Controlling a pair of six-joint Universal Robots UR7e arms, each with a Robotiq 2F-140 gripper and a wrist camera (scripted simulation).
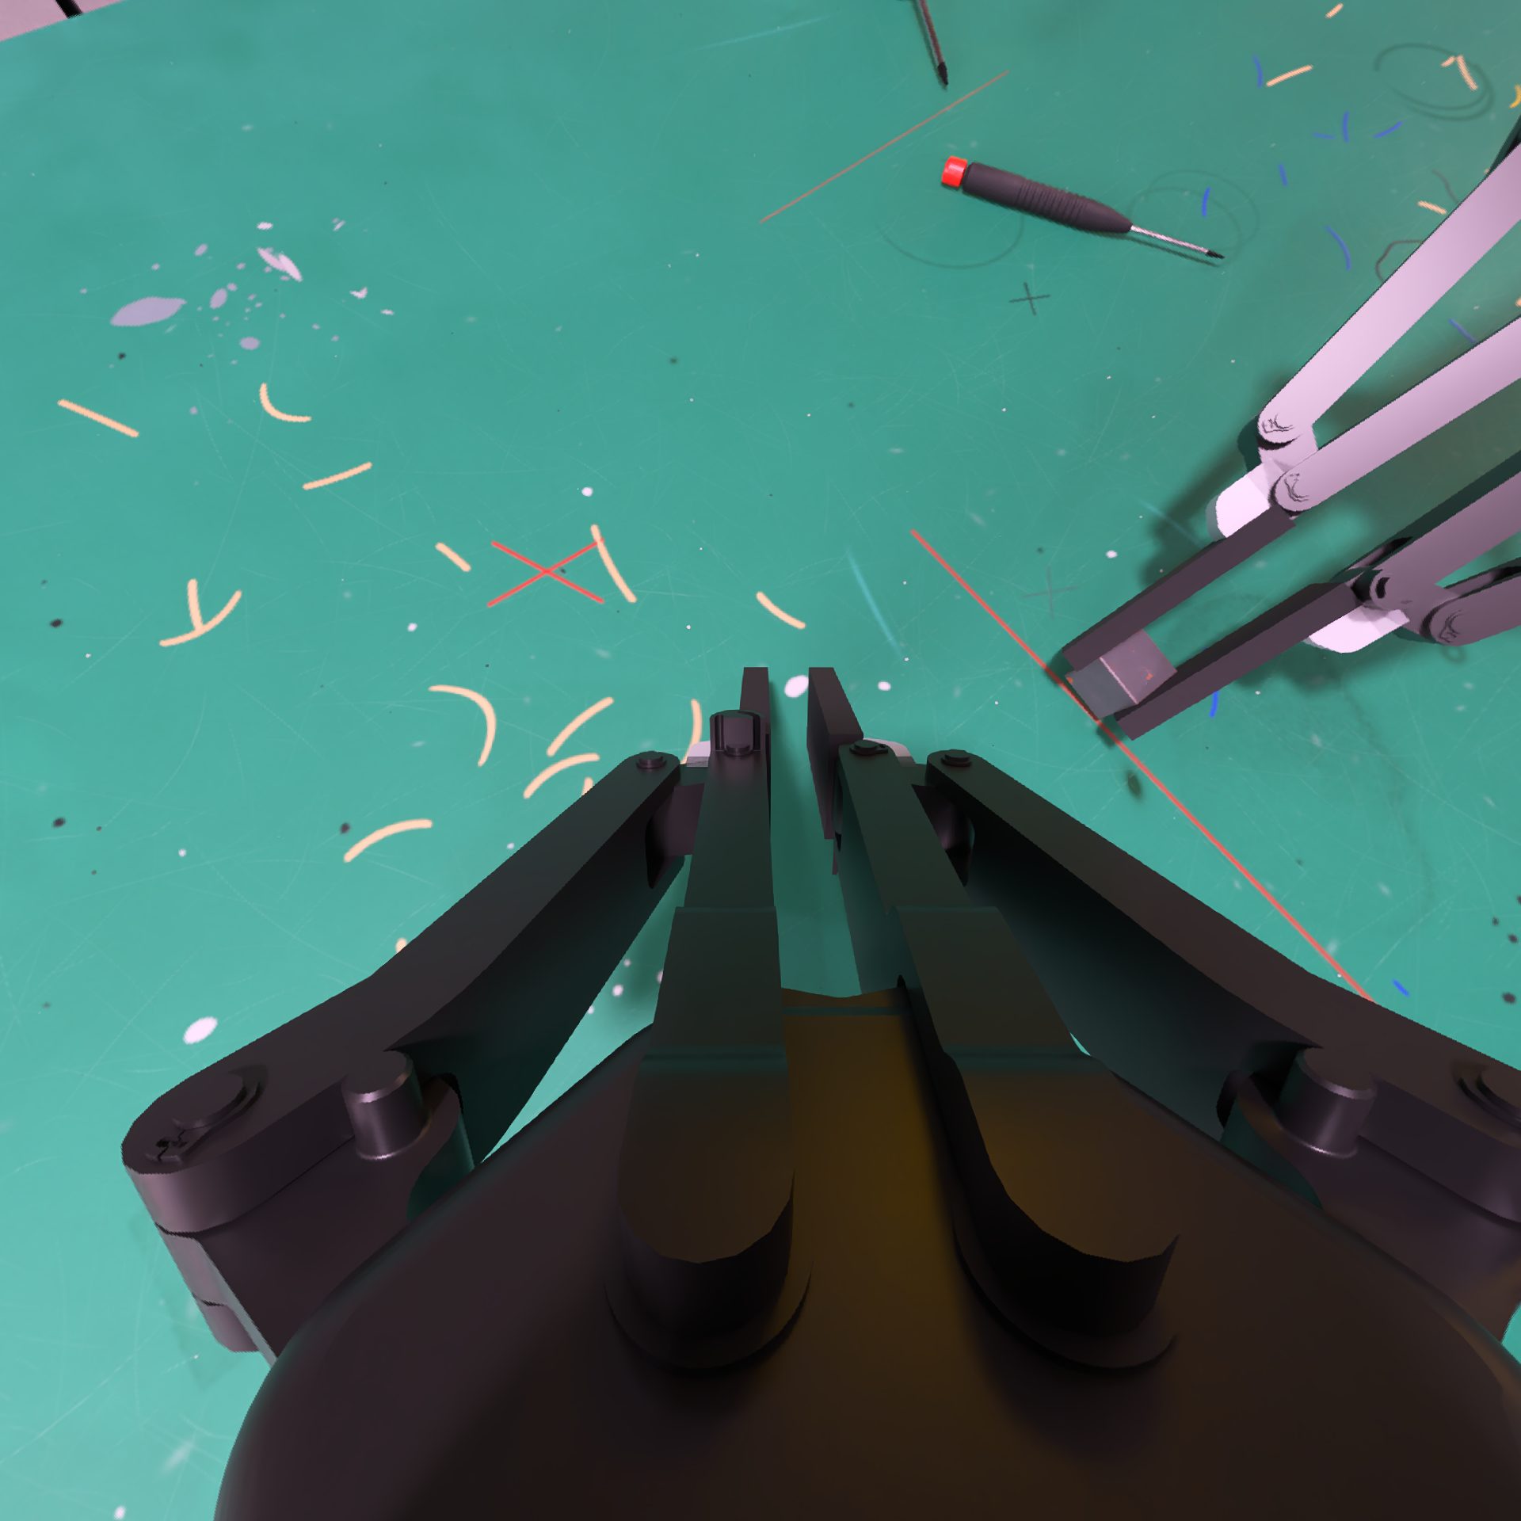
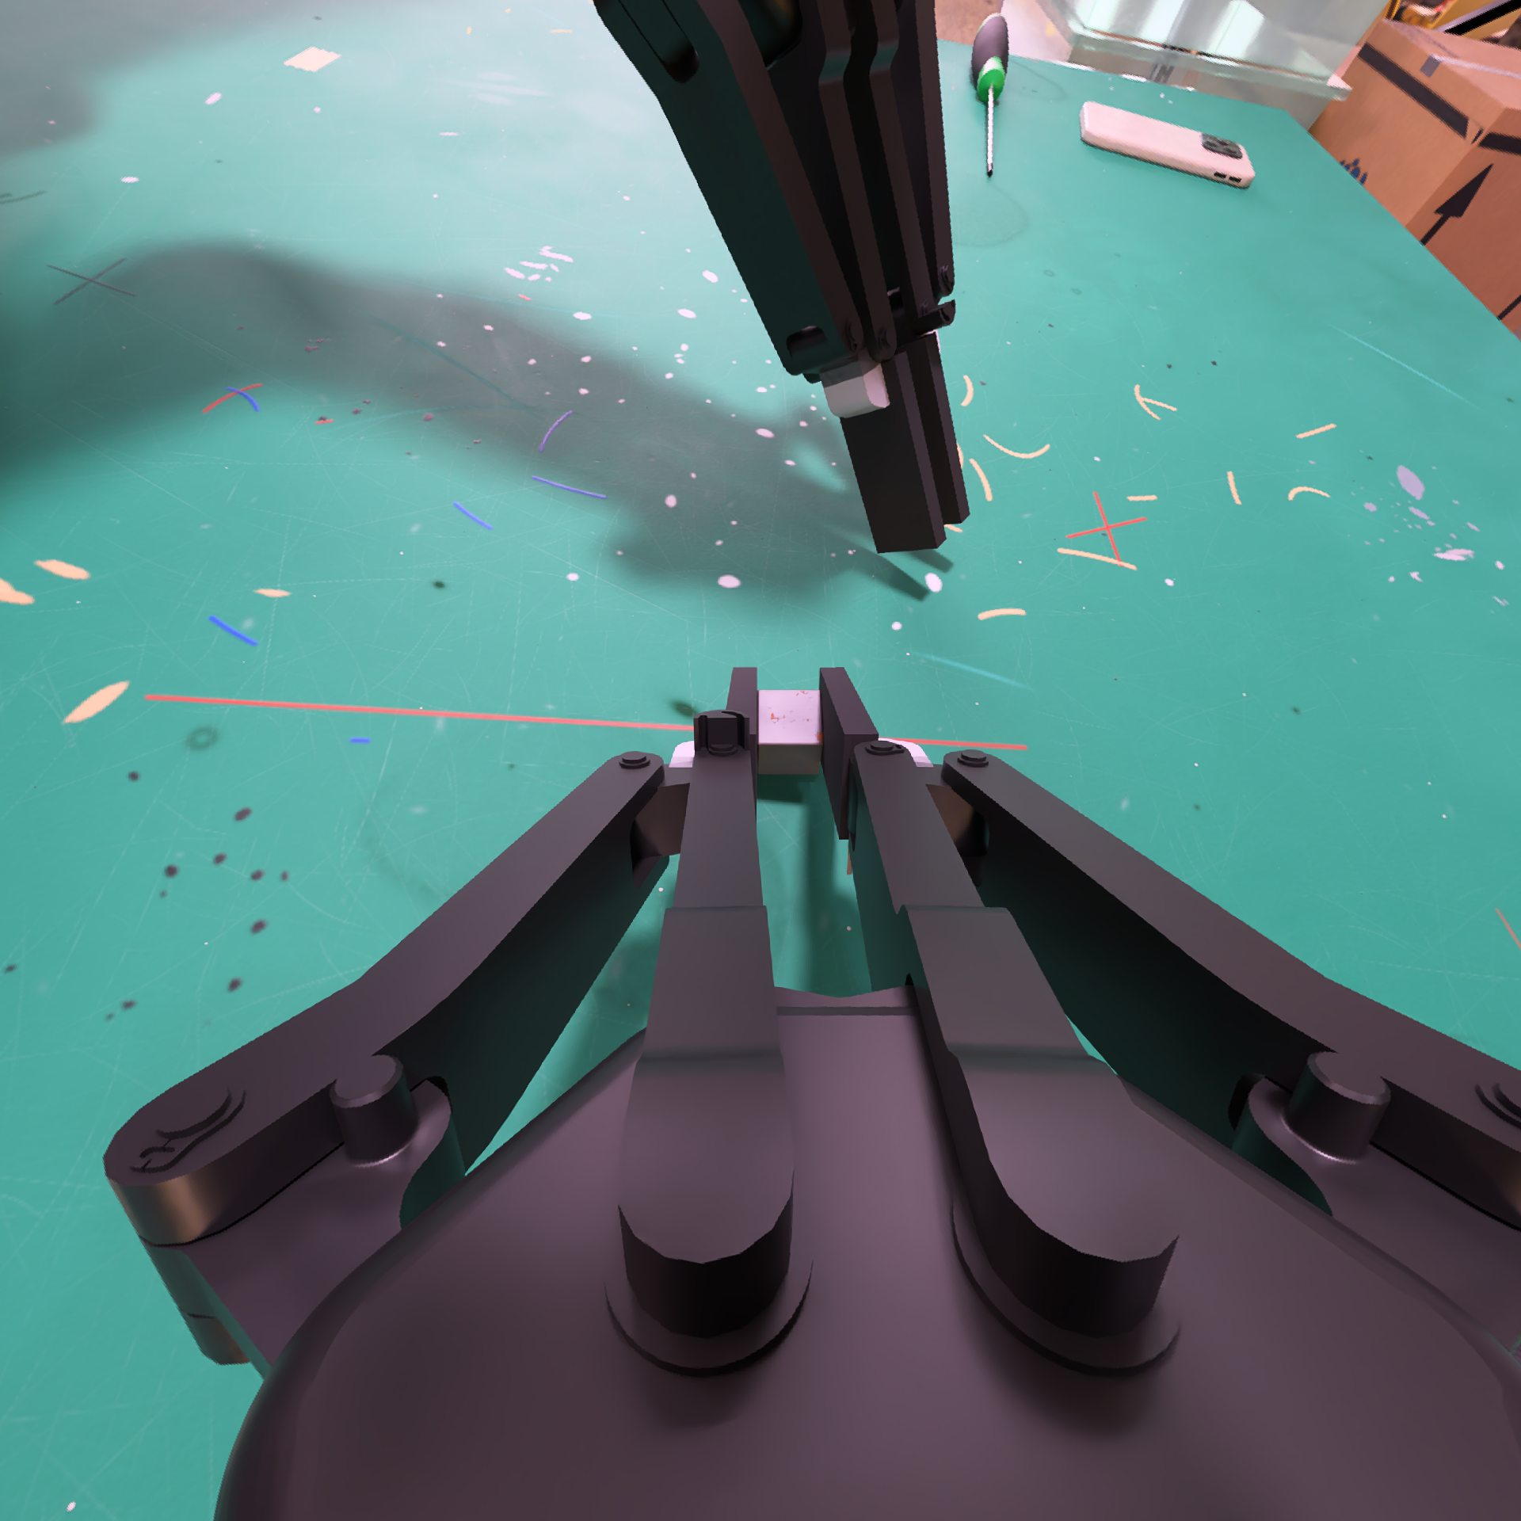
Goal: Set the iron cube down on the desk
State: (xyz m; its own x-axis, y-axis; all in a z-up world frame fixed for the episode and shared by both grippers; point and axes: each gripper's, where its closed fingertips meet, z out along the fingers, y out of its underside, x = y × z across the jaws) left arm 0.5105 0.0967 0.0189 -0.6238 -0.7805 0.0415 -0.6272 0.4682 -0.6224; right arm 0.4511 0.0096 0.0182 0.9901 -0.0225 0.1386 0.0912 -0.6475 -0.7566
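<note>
The iron cube [image 2: 788, 728] is small and grey with rust specks. My right gripper [image 2: 788, 700] is shut on it, low over the green desk mat [image 2: 411, 823]. In the left wrist view the same cube [image 1: 1119, 668] sits between the right gripper's dark fingers [image 1: 1152, 625] at the right, close to the mat or touching it; I cannot tell which. My left gripper [image 1: 788, 695] is shut and empty, its fingers nearly together above the mat. It also shows in the right wrist view [image 2: 909, 527], beyond the cube.
A black screwdriver with a red cap [image 1: 1062, 202] lies near the top of the left wrist view, right of centre. Another tool tip [image 1: 934, 41] shows at the top. A green-handled screwdriver [image 2: 990, 90], a white phone [image 2: 1169, 144], a clear box [image 2: 1218, 33] and a cardboard box [image 2: 1448, 148] sit at the desk's far edge.
</note>
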